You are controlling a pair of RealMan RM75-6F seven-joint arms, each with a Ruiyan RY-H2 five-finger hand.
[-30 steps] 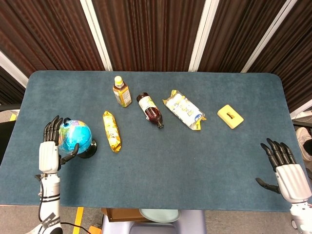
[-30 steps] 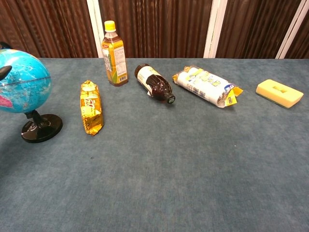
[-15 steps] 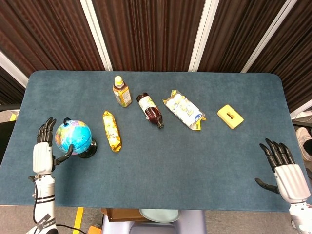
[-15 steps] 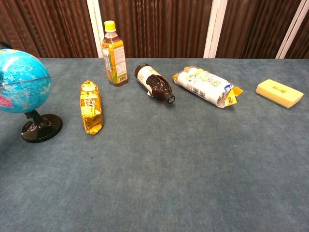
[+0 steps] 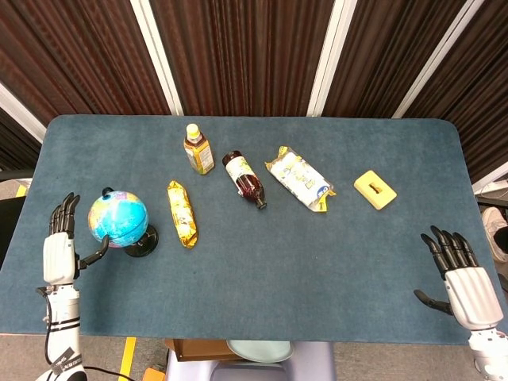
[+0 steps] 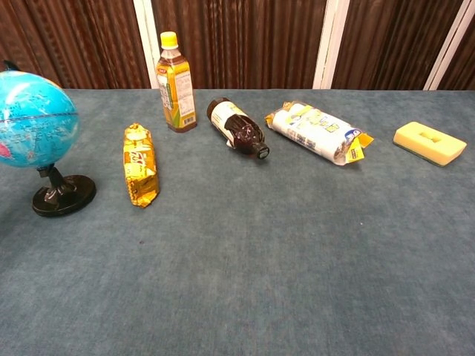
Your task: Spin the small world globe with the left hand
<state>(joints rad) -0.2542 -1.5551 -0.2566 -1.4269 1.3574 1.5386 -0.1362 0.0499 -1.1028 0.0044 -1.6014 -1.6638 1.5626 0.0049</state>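
Note:
The small blue world globe (image 5: 117, 220) stands upright on its black round base (image 5: 143, 242) near the table's left edge; in the chest view the globe (image 6: 33, 119) fills the far left. My left hand (image 5: 60, 246) hovers just left of it, fingers spread and pointing up, thumb reaching to the globe's edge, holding nothing. My right hand (image 5: 460, 274) hovers open at the table's front right corner, far from the globe. Neither hand shows in the chest view.
A yellow snack packet (image 5: 182, 213) lies right of the globe. Behind it stands a yellow-capped drink bottle (image 5: 198, 149). A dark bottle (image 5: 244, 179) lies on its side beside a white wrapped pack (image 5: 298, 178). A yellow block (image 5: 375, 190) sits at the right.
My left hand has pulled away leftward from the globe, from cupping it to standing apart. The globe's map has shifted slightly in the chest view. The right hand has barely moved.

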